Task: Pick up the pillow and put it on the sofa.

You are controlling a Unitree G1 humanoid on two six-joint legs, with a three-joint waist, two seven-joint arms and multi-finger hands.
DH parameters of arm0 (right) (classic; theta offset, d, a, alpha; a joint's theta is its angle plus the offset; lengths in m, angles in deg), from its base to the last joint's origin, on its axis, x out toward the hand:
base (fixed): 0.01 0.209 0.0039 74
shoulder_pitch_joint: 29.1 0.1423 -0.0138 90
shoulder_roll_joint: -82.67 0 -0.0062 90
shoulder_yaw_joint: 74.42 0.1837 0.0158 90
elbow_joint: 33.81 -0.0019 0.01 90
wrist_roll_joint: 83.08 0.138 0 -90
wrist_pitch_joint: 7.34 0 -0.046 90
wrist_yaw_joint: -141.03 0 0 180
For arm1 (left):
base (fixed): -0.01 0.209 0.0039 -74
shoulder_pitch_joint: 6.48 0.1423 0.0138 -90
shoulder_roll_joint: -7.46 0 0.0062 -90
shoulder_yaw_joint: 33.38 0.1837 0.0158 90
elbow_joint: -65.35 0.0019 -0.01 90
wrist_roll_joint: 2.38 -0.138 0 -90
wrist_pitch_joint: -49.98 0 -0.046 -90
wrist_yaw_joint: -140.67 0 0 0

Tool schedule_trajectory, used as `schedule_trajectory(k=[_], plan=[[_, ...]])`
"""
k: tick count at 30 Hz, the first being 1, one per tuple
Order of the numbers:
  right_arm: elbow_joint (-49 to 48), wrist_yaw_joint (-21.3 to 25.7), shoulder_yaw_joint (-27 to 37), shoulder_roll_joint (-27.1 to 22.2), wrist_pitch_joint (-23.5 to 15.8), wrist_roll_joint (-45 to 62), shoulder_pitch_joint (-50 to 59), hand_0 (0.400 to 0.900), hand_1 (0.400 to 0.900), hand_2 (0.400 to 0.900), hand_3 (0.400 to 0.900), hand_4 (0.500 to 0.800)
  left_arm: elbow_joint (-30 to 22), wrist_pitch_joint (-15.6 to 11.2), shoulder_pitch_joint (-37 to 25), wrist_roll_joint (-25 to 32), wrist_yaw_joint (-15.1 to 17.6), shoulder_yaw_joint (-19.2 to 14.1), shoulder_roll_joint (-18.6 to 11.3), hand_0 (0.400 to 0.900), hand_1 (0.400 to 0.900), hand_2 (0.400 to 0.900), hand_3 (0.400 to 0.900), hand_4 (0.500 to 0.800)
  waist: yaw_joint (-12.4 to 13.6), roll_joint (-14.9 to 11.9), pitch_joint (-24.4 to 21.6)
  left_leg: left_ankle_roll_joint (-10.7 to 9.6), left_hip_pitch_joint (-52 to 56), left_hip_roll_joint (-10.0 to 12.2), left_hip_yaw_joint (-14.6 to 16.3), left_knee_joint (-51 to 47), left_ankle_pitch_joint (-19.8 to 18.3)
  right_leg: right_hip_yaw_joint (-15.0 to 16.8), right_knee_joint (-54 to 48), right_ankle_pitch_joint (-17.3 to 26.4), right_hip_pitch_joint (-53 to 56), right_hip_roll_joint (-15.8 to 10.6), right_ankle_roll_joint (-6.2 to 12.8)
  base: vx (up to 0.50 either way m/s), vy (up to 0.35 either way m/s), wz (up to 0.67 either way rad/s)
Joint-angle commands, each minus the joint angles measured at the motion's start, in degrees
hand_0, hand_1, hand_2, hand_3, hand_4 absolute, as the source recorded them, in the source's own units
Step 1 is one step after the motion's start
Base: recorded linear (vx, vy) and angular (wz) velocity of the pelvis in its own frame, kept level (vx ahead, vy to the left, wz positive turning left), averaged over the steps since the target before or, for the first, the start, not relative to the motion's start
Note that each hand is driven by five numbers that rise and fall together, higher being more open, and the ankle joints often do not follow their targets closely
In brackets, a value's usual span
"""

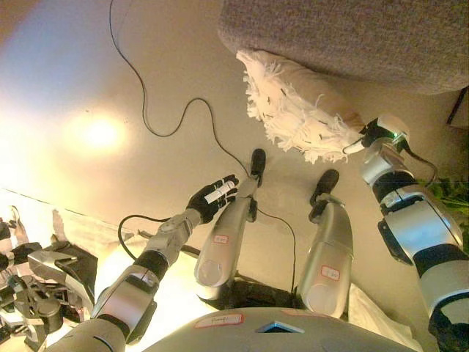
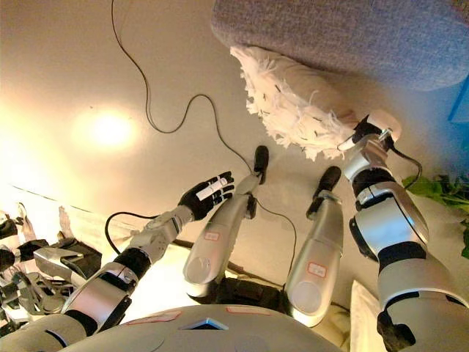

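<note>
A white fringed pillow [image 1: 297, 103] with a beige middle lies tilted against the lower front edge of the grey sofa [image 1: 352, 33], which fills the top right. My right hand [image 1: 368, 136] is at the pillow's lower right corner and touches it; only the fingertips reach into the fringe. My left hand [image 1: 214, 196] hangs open over the floor at centre left, palm up, well apart from the pillow, holding nothing.
The beige floor [image 1: 110, 88] spreads out to the left of the sofa. Dark equipment [image 1: 37, 282] is piled at the lower left. A green plant [image 2: 440, 187] stands at the right edge, and a white cloth [image 1: 377, 319] lies at the lower right.
</note>
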Motion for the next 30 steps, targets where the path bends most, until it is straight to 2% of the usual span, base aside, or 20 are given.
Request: schedule_trajectory(k=[1,6,9,10,19,23,24,25,26,30], plan=[[0.4,3.2,-2.9,-4.2,0.8,0.7,8.6,0.900,0.900,0.900,0.900,0.800,-3.3,-1.9,3.1,2.5,-0.9,1.8,-2.2,0.900,0.900,0.900,0.900,0.800,1.8,4.3,1.5,0.0,-4.2,-2.1,-1.5,8.5,-9.1,-1.2,-1.0,-2.5,1.6,1.2,1.19,0.00,0.066,0.01],[0.4,2.8,-3.9,-5.4,1.1,1.9,13.6,0.900,0.900,0.900,0.900,0.800,-6.1,-4.0,5.4,4.1,-2.2,2.3,-2.6,0.900,0.900,0.900,0.900,0.800,3.0,6.2,1.5,0.2,-7.5,-2.4,-1.9,9.5,-8.7,0.0,1.7,-3.6,-2.4,1.1,0.95,0.00,0.066,0.02],[0.1,1.4,-4.6,-5.9,1.2,2.3,15.9,0.900,0.900,0.900,0.900,0.800,-8.1,-4.4,6.4,5.4,-2.1,2.7,-2.9,0.900,0.900,0.900,0.900,0.800,3.6,6.9,1.5,0.3,-9.2,-2.4,-1.9,10.2,-8.6,0.5,3.2,-4.1,-4.4,0.9,0.92,0.03,0.042,0.04],[-0.1,0.7,-5.1,-6.1,1.4,2.7,16.4,0.900,0.900,0.900,0.900,0.800,-9.1,-4.6,7.5,5.7,-2.3,3.0,-3.3,0.900,0.900,0.900,0.900,0.800,3.7,6.8,1.5,0.1,-8.9,-2.7,-2.0,11.2,-10.4,1.4,5.1,-6.4,-4.7,0.4,1.43,0.10,0.019,0.10],[-0.6,-3.0,-6.8,-7.1,1.7,6.9,20.2,0.900,0.900,0.900,0.900,0.800,-14.5,-6.9,11.1,8.1,-4.2,3.3,-5.2,0.900,0.900,0.900,0.900,0.800,5.3,7.9,1.5,0.9,-15.1,-2.6,-2.4,15.3,-11.3,3.2,10.9,-8.2,-11.6,0.4,0.79,0.01,0.026,0.02],[-1.0,-4.7,-6.9,-7.2,0.0,10.9,21.2,0.900,0.900,0.900,0.900,0.800,-16.9,-7.4,12.0,9.1,-4.5,3.3,-6.5,0.900,0.900,0.900,0.900,0.800,5.9,8.0,1.5,1.2,-18.2,-2.5,-2.7,18.1,-12.3,3.9,13.7,-9.1,-14.6,0.2,0.34,0.00,0.000,0.00],[-1.1,-4.4,-6.6,-7.1,-0.8,11.7,21.2,0.667,0.667,0.667,0.667,0.660,-17.3,-7.4,12.2,9.2,-4.6,3.3,-6.7,0.900,0.900,0.900,0.900,0.800,5.9,8.1,1.5,1.2,-18.7,-2.5,-2.7,18.7,-12.5,4.0,14.4,-9.3,-15.1,0.1,0.22,0.00,0.000,0.00],[-1.2,-3.4,-6.4,-7.1,-1.8,12.7,21.2,0.473,0.473,0.473,0.473,0.544,-17.7,-7.3,12.6,9.4,-5.0,3.1,-6.9,0.900,0.900,0.900,0.900,0.800,6.0,8.1,1.5,1.2,-19.3,-2.4,-2.7,19.4,-12.8,4.2,15.4,-9.7,-15.8,0.1,0.07,0.00,0.000,0.00],[-1.3,-3.1,-6.3,-7.1,-2.0,12.8,21.2,0.400,0.400,0.400,0.400,0.500,-17.7,-7.3,12.7,9.5,-5.1,3.0,-7.0,0.900,0.900,0.900,0.900,0.800,6.0,8.1,1.5,1.2,-19.4,-2.4,-2.7,19.7,-12.9,4.2,15.7,-9.8,-16.0,0.1,0.03,0.00,0.000,0.00],[-2.5,1.3,-5.3,-8.4,-5.6,12.8,20.1,0.400,0.400,0.400,0.400,0.500,-19.3,-7.7,14.4,9.6,-5.2,2.4,-7.5,0.900,0.900,0.900,0.900,0.800,6.0,7.9,1.5,1.3,-20.3,-2.0,-2.8,20.7,-13.5,4.2,16.6,-10.1,-16.7,0.5,-0.24,0.01,-0.006,-0.07]])
